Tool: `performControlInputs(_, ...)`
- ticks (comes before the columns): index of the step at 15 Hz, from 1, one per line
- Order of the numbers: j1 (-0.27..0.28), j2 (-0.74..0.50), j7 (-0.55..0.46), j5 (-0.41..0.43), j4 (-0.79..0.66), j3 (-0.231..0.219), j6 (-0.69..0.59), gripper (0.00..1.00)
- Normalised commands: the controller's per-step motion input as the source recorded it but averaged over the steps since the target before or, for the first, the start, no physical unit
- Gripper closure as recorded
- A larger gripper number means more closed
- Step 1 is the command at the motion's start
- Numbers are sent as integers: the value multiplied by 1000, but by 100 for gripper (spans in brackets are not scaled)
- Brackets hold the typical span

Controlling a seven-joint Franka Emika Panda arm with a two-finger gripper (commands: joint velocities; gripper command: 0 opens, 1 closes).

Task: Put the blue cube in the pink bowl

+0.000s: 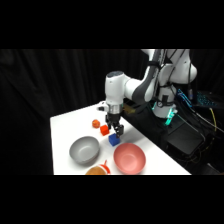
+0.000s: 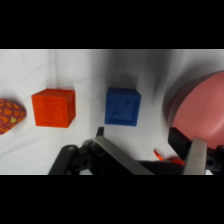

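Your gripper hangs low over the white table, directly above and just behind the blue cube, with the cube sitting on the table surface, not yet lifted. From the wrist camera, the blue cube lies ahead of the gripper, past the fingertips and slightly toward the left finger rather than centred between the two. Its faces sit nearly square to the view, turned only a little, so no side offers a clearly better grasp.

The fingers are spread apart and hold nothing; neither one touches the cube. The gap looks wider than the cube, which suggests you can close on it once the gripper moves forward and down over it.

Taking the cube as your landmark: the pink bowl rests just beside it on the near side of the table in the side view, its rim close to the cube but apart from it. In the wrist view the pink bowl fills the right edge. The orange-red cube stands on the cube's other side, apart from it, and a patterned orange object lies beyond that. The grey bowl sits farther off, across from the pink one.
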Motion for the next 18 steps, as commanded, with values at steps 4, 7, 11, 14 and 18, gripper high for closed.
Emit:
performControlInputs(4,-17,116,24,56,-40,-17,274,0)
performControlInputs(7,-43,140,-12,117,-11,18,255,0)
performControlInputs(11,-61,143,-24,123,9,28,253,0)
performControlInputs(14,-65,114,-36,108,33,37,222,0)
performControlInputs(18,-73,96,-54,99,57,46,203,25)
